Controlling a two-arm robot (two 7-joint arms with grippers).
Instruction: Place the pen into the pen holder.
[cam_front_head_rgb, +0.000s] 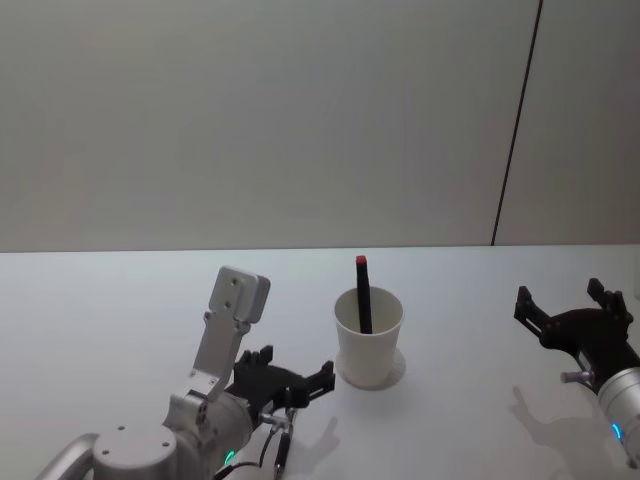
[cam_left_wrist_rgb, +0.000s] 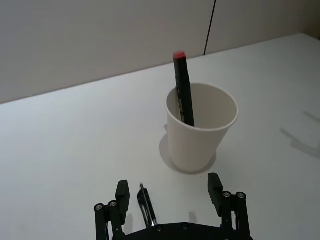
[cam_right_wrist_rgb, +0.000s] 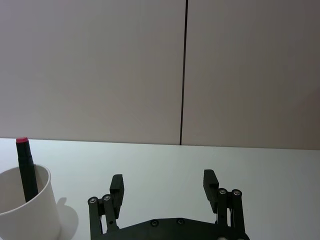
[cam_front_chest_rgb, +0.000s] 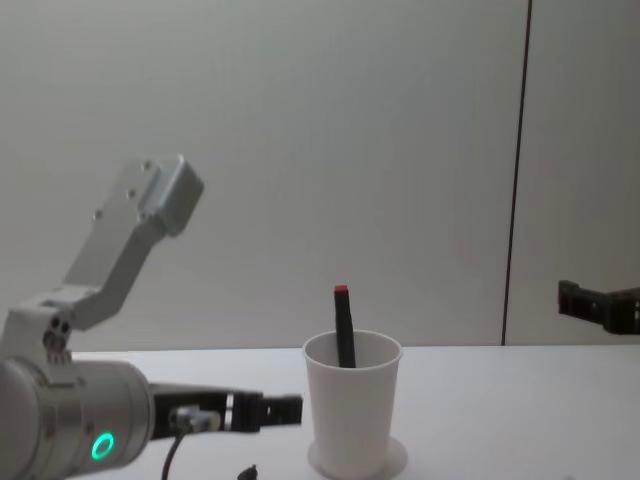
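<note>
The task is being judged as not yet done. A marker (cam_front_head_rgb: 363, 295) is being held by the pen holder (cam_front_head_rgb: 368, 345), which is standing upright on the white table (cam_front_head_rgb: 120, 320) just below the centre of the head view. No gripper is touching either thing.

The left gripper (cam_front_head_rgb: 298, 362) is being shown at the lower left of the head view, near the cup's base but apart from it. Its fingers are spread wide with nothing between them. The right gripper (cam_front_head_rgb: 560, 292) is being shown at the right edge, well apart from the cup, and its fingers are likewise parted and empty. What is left is judged to be the picking up of the pen with the left gripper and the placing of it into the cup.

The marker's long axis is being kept close to vertical, tilted slightly, with the shaft resting against the cup's inner wall near the rim. Its red end is pointing up and standing clear above the rim, while its lower end is being hidden inside the cup.

The pen is being seen on the table under the left gripper.
</note>
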